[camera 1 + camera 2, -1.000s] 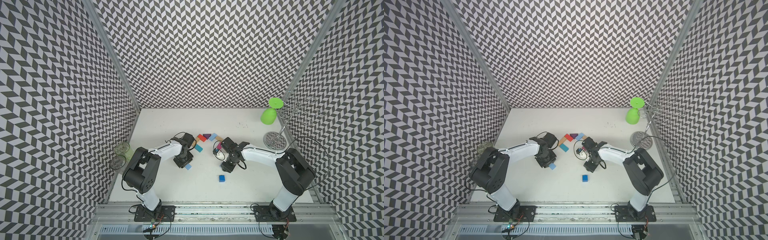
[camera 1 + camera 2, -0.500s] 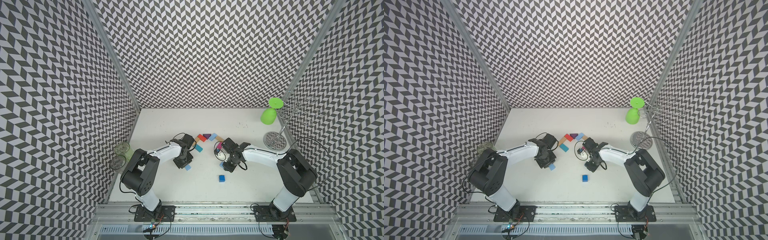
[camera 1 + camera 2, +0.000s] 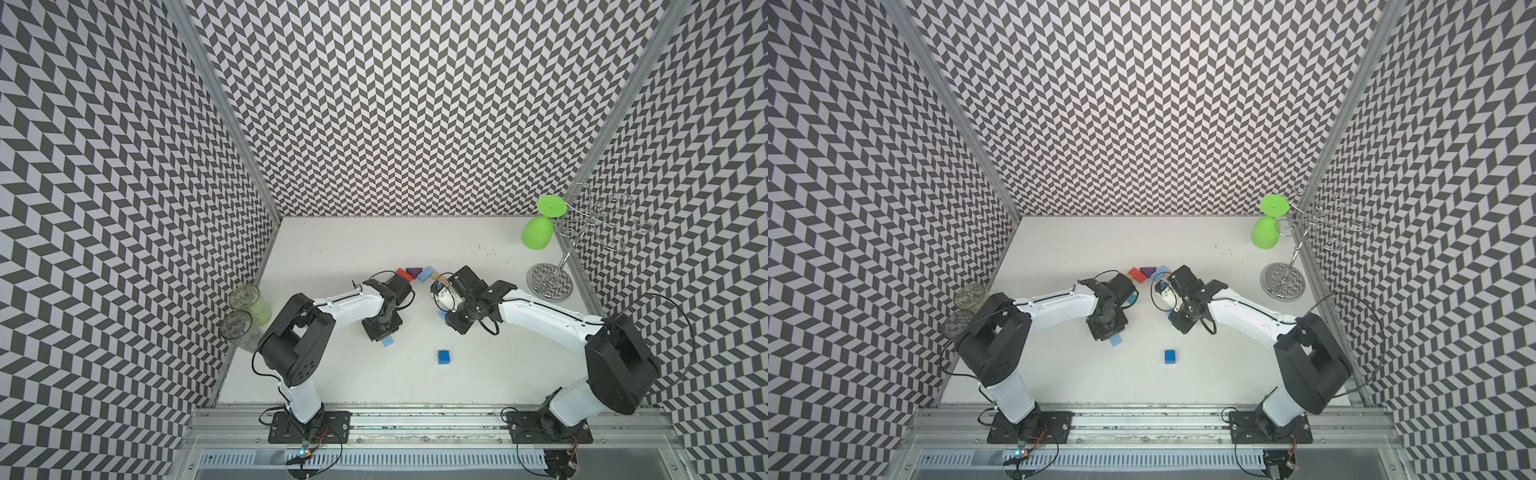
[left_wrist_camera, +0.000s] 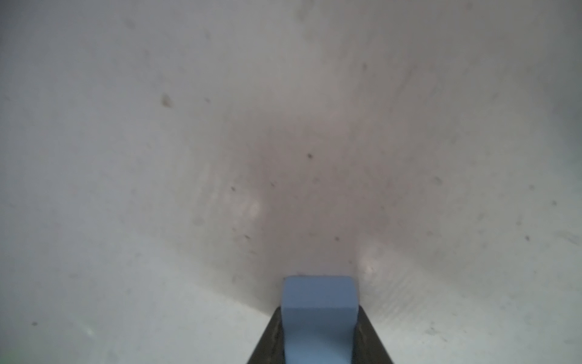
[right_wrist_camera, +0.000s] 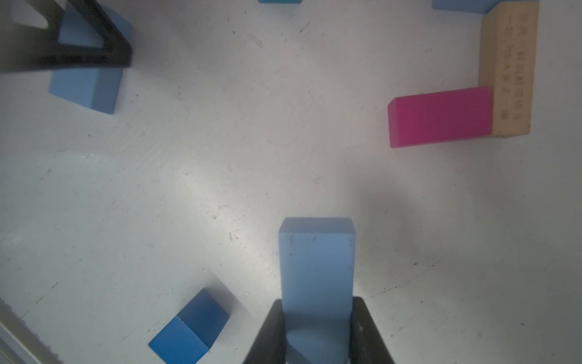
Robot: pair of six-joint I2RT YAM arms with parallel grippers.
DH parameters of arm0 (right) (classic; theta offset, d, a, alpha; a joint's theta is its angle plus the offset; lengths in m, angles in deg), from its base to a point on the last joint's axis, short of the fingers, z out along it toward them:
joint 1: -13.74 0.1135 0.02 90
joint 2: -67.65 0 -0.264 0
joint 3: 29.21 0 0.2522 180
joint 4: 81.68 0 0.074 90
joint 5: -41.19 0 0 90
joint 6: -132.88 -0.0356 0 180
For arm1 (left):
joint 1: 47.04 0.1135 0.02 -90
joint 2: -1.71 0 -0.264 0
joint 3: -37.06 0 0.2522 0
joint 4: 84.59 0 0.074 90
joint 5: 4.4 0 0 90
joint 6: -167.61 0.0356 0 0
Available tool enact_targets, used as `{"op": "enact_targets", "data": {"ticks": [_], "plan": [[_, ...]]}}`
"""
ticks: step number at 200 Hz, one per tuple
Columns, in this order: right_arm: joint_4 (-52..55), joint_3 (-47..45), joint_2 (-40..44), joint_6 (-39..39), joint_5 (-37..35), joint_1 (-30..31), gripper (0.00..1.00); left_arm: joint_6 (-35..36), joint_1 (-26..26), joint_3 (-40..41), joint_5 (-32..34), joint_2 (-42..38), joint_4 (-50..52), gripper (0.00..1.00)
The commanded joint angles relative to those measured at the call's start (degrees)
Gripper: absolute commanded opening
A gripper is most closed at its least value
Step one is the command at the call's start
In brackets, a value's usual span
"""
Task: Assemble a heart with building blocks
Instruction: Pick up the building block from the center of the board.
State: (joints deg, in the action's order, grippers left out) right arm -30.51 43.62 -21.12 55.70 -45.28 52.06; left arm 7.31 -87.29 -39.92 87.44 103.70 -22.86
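Note:
My left gripper [image 4: 319,315] is shut on a light blue block [image 4: 319,302], whose end sticks out below it in a top view [image 3: 387,341]. My right gripper [image 5: 316,310] is shut on another light blue block [image 5: 316,264]. A blue cube [image 3: 444,356] lies loose on the table between and in front of both grippers. Behind them sit a red block [image 3: 402,273], a purple triangle [image 3: 413,272], a light blue block [image 3: 424,274] and a tan block [image 3: 436,276]. A magenta block [image 5: 441,116] butts against the tan block [image 5: 507,69]. The arms hide the other blocks of the heart.
A green goblet [image 3: 537,232] hangs on a wire rack [image 3: 550,282] at the back right. Two clear tumblers [image 3: 245,297] stand against the left wall. Patterned walls close three sides, and a metal rail [image 3: 415,419] runs along the front.
Both grippers have closed on their light blue blocks. The arms have shifted only slightly.

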Motion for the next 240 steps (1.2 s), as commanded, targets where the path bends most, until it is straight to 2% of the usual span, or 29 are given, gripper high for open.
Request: {"op": "enact_targets", "data": {"ticks": [1, 56, 140, 240], "plan": [[-0.2, 1.4, 2.2, 0.0, -2.2, -0.2, 0.1, -5.4, -2.1, -3.6, -2.5, 2.2, 1.6, 0.0], [0.6, 0.4, 5.7, 0.9, -3.9, -0.2, 0.1, -9.5, -3.3, -10.0, -2.1, 6.8, 3.1, 0.0], [-0.1, -0.4, 7.1, 2.3, -4.4, -0.2, 0.09, -9.1, -1.6, -22.4, 0.1, 16.1, 7.3, 0.01], [-1.0, -0.3, 5.8, 3.5, -3.5, -0.2, 0.08, -9.1, 0.3, -29.4, 1.1, 21.1, 9.1, 0.01]]}}
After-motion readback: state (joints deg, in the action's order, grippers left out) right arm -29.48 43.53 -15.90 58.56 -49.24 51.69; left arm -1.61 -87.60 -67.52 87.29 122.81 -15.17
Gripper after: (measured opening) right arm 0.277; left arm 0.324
